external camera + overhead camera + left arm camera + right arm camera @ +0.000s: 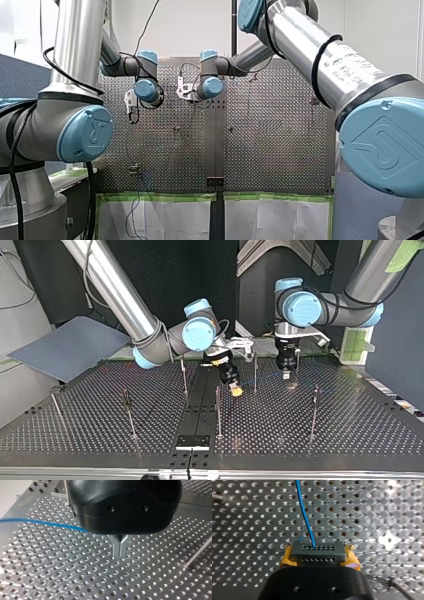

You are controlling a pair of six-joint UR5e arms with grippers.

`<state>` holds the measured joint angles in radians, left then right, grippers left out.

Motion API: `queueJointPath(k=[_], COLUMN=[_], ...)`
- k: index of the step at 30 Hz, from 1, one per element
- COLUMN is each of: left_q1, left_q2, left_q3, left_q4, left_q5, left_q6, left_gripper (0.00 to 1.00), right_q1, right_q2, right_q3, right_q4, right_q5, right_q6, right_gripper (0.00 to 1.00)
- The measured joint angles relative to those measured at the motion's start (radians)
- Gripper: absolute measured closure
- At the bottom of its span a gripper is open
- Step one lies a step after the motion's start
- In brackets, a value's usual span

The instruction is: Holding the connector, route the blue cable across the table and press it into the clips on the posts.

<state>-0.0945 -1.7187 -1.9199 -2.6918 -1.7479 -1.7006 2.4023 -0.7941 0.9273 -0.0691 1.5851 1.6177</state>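
My right gripper (318,545) has yellow pads (285,558) shut on a dark connector (317,553). The blue cable (305,515) leaves the connector and runs ahead over the perforated table (372,512). In the top view this gripper (236,390) hangs low between two thin posts (255,372). My left gripper (120,553) points down with its metal fingers pressed together. The blue cable (45,523) comes in raised off the table and goes under the gripper's body, which hides the contact. In the top view my left gripper (286,374) stands beside the right one.
Several thin posts stand on the table, among them one (184,375) by my right arm, one (218,410) in the middle and one (314,410) at the top view's right. A black plate (192,441) lies at the near edge. A grey board (70,347) leans at the top view's left.
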Motion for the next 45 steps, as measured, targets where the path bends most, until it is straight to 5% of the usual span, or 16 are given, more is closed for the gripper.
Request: queueJointPath(k=[13, 19, 27, 45], left_q1=[0.002, -0.004, -0.005, -0.012], left_q2=[-0.015, -0.061, -0.076, -0.188], left_q3=[-0.133, -0.151, -0.158, -0.158], left_q4=[0.127, 0.146, 0.168, 0.207], left_q5=[0.024, 0.038, 0.049, 0.058], left_q6=[-0.035, -0.029, -0.028, -0.016], left_gripper=[1.0, 1.0, 1.0, 1.0], right_q1=[0.0, 0.006, 0.015, 0.019], right_q2=[0.003, 0.003, 0.004, 0.009], right_q3=[0.113, 0.146, 0.212, 0.232], right_q4=[-0.012, -0.016, -0.071, -0.084], right_q5=[0.004, 0.005, 0.003, 0.0], right_q6=[-0.007, -0.013, 0.004, 0.008], right_gripper=[1.0, 1.0, 1.0, 1.0])
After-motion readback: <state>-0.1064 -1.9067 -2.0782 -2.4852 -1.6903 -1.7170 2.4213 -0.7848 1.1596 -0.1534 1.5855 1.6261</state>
